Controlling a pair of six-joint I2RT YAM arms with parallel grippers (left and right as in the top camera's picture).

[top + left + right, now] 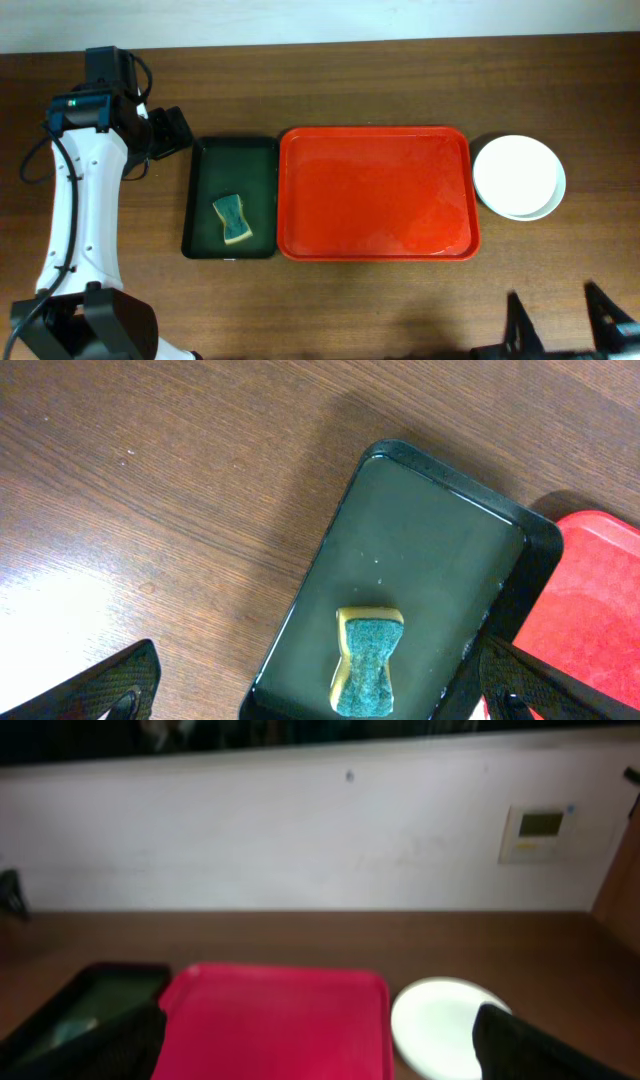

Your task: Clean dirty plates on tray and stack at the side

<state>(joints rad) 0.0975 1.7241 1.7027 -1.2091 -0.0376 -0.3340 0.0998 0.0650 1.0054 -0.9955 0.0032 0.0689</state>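
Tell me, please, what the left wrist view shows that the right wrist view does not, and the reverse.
Only left wrist: the sponge, seen sharply. Only right wrist: the plates beside the red tray, and a wall with a small panel. Both: the dark green tray, the red tray, the wooden table.

No text, label or number is readable; the wall panel [540, 832] display is blurred.
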